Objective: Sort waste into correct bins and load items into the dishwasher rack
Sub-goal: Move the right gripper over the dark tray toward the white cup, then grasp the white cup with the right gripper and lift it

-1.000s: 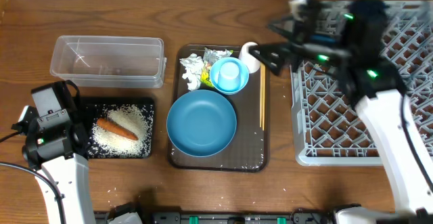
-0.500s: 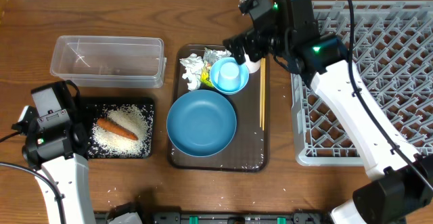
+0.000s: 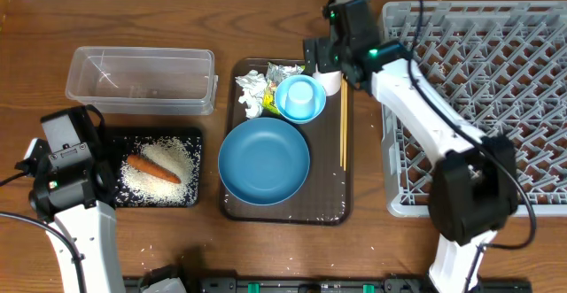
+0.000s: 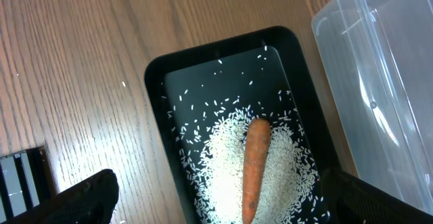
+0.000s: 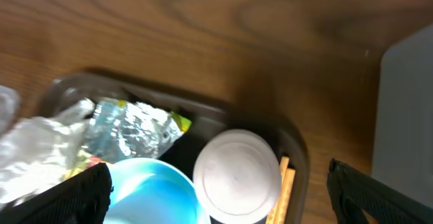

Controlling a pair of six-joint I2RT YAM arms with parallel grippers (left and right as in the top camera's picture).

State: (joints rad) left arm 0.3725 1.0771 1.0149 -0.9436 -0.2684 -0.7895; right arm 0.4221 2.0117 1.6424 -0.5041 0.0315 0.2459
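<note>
My right pincer (image 3: pixel 317 56) sits wide apart just above the white cup (image 5: pixel 235 173), arm stretched out past the rack (image 3: pixel 478 107). Left pincer (image 4: pixel 233 200) hangs apart too, over the carrot (image 4: pixel 256 156).

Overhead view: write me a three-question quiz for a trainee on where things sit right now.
1. True or false: the carrot lies on the rice inside the black tray.
2. Where are the chopsticks? A) in the grey rack B) on the brown serving tray, near its right edge C) in the clear container
3. Fill in: the white cup stands right beside the ___.
Key: 1 true; 2 B; 3 small light-blue bowl.
</note>
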